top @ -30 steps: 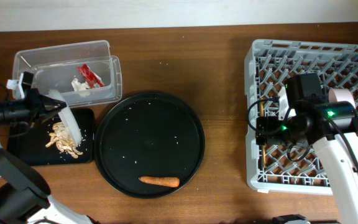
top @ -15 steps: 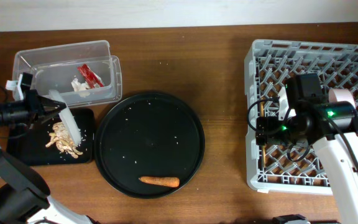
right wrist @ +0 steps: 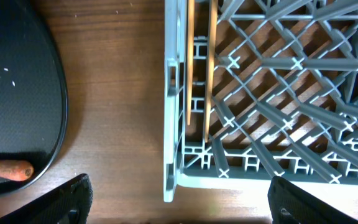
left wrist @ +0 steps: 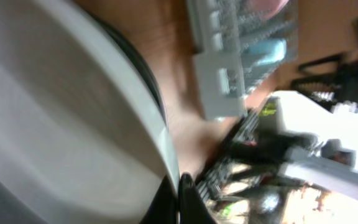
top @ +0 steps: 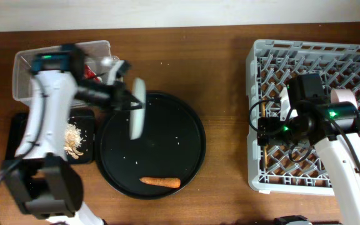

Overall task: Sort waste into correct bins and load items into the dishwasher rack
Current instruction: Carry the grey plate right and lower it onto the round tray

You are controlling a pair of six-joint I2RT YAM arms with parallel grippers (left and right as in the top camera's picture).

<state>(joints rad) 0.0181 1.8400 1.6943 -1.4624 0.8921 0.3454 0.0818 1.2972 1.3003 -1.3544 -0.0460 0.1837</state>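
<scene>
Wooden table (top: 224, 94) | left fingers (top: 124, 100) grasp plate (top: 137, 119) above round tray (top: 167, 144) | right fingers (right wrist: 72, 200) spread

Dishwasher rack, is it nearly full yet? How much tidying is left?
Done: chopsticks, a blue cup and a pink bowl are in the rack; food scraps lie on the small black tray. In hand: the left gripper holds the plate over the round tray. Left: the carrot, on that tray.
</scene>
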